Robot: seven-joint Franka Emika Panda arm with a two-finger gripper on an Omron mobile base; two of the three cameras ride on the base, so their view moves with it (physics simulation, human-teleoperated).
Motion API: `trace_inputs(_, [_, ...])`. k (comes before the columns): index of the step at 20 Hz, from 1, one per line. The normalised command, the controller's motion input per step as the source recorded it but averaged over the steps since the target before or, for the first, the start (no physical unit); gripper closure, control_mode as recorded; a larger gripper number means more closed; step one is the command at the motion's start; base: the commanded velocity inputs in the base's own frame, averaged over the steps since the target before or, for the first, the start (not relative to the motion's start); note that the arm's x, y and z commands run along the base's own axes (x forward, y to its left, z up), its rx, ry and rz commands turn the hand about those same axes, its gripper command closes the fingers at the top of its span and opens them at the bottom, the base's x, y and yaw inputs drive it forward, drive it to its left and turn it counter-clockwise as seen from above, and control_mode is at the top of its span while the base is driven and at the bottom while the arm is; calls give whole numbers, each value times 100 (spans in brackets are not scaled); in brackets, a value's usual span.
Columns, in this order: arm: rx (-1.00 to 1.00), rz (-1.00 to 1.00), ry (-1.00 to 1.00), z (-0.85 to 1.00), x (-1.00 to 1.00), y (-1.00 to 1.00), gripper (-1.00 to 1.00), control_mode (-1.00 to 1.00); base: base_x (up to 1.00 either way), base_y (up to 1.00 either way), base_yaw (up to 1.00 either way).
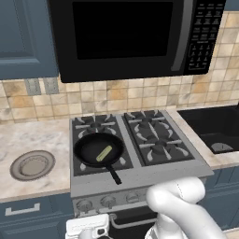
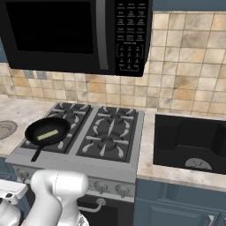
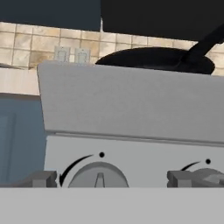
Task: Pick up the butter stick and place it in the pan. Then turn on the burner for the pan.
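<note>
Kitchen stove front, and the butter stick (image 1: 104, 153) already lies in the pan (image 1: 99, 150) on the front-left burner (image 1: 99, 156). It's light and soft; the leftmost knob (image 3: 99, 176) looks rigid, best pinched across its ridge. Gripper (image 3: 113, 178) spread wide, empty, flanking that knob.

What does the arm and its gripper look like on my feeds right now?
The arm is glossy white with smooth, rounded, tube-like links. The hand is a boxy white block with small dark details. In the hand view, the gripper shows two small, blocky dark grey fingertips. No cables or markings are visible.
</note>
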Motion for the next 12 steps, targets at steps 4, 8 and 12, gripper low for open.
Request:
trace_inputs(4, [0, 0, -2, -25, 22, 1, -100, -100, 0, 0, 0])
trace_inputs(8, [0, 0, -2, -25, 22, 5, -100, -100, 0, 0, 0])
trace_inputs(12, [0, 0, 0, -18, 20, 8, -100, -100, 0, 0, 0])
